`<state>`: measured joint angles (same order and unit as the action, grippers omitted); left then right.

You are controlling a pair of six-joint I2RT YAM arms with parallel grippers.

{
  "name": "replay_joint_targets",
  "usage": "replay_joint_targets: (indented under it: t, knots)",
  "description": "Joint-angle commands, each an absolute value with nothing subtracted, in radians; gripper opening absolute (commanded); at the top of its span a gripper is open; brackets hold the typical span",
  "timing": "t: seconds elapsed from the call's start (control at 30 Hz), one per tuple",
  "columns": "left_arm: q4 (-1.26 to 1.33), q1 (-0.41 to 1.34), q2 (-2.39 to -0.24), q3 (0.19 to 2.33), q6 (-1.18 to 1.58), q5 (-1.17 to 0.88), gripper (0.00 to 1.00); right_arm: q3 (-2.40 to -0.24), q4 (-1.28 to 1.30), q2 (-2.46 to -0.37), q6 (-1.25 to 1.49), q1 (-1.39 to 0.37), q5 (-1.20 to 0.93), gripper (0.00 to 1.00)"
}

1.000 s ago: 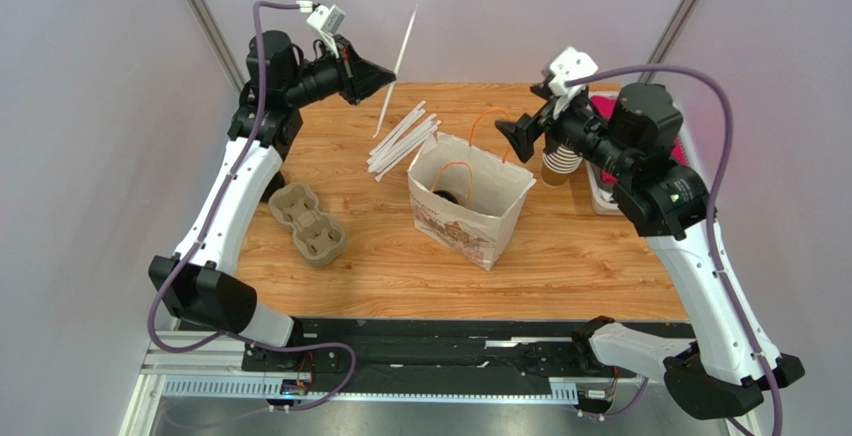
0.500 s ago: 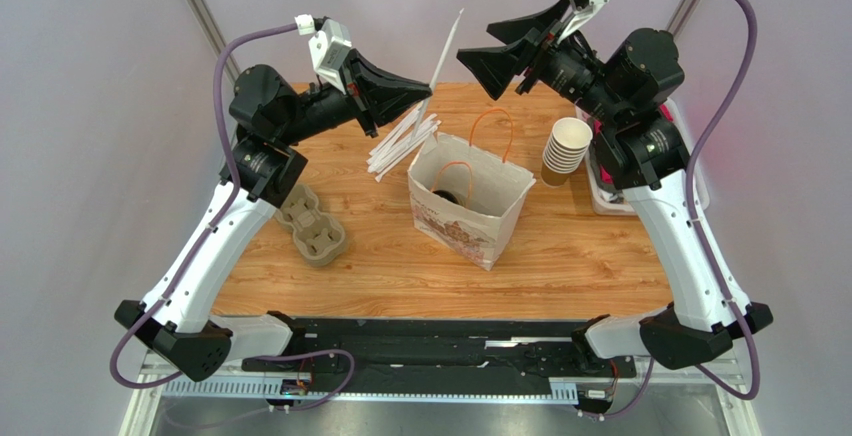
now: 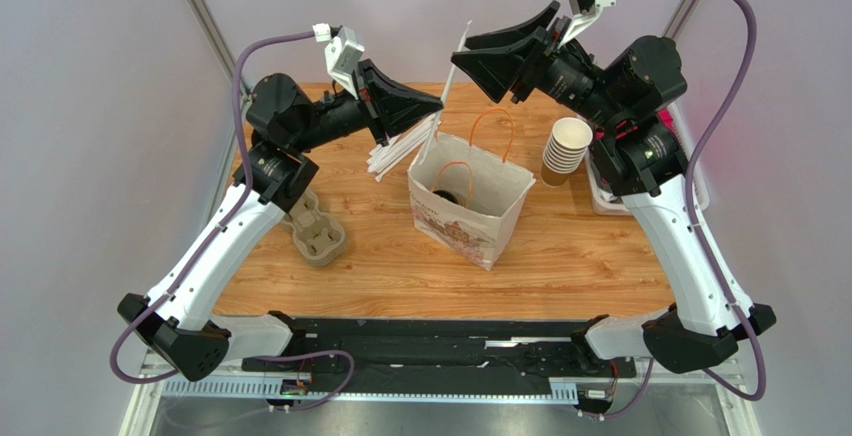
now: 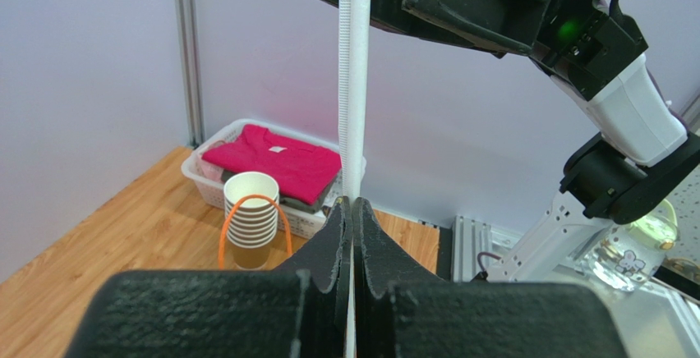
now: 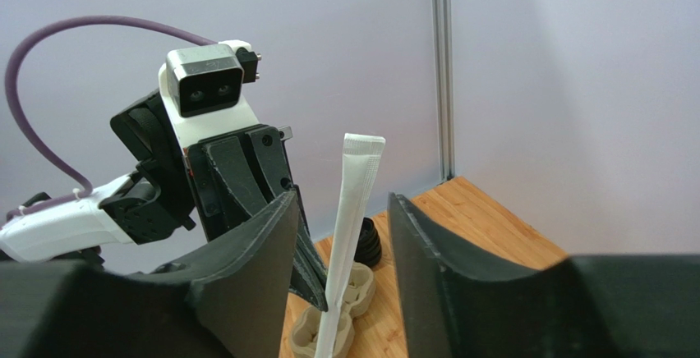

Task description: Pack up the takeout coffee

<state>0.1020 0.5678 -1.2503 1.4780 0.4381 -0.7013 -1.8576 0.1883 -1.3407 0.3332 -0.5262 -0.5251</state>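
A white paper bag (image 3: 480,218) with orange handles stands open mid-table. A dark round lid (image 3: 447,197) shows inside it; the coffee cup's brown body is hidden. My left gripper (image 3: 438,106) is raised behind the bag, shut on a white wrapped straw (image 3: 456,58) that stands upright. In the left wrist view the gripper (image 4: 352,207) pinches the straw (image 4: 354,87) low down. My right gripper (image 3: 462,54) is open around the straw's upper end. In the right wrist view the straw (image 5: 355,185) stands between the spread fingers (image 5: 271,235), touching neither.
A stack of lidless brown cups (image 3: 566,150) stands right of the bag. A pile of wrapped straws (image 3: 400,144) lies left of the bag. A pulp cup tray (image 3: 312,224) sits at the left. A plastic bin with red cloth (image 4: 271,159) is at the far right edge.
Both arms rose and closed in above the bag. The left gripper carried the straw to the right. The right gripper swung up and left from the cup stack to the straw's top.
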Motion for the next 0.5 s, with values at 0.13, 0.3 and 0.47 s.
replay_joint_targets:
  t: [0.13,0.3,0.47]
  knots:
    - [0.152,0.607,-1.239,1.485,0.427,-0.723,0.00,-1.862,0.183,-1.313,0.330,-0.531,-0.502,0.40]
    - [0.120,0.621,-1.235,1.479,0.400,-0.704,0.00,-1.879,0.199,-1.322,0.333,-0.534,-0.514,0.03]
    - [0.013,0.618,-1.218,1.497,0.373,-0.612,0.54,-1.916,0.235,-1.333,0.292,-0.535,-0.491,0.00]
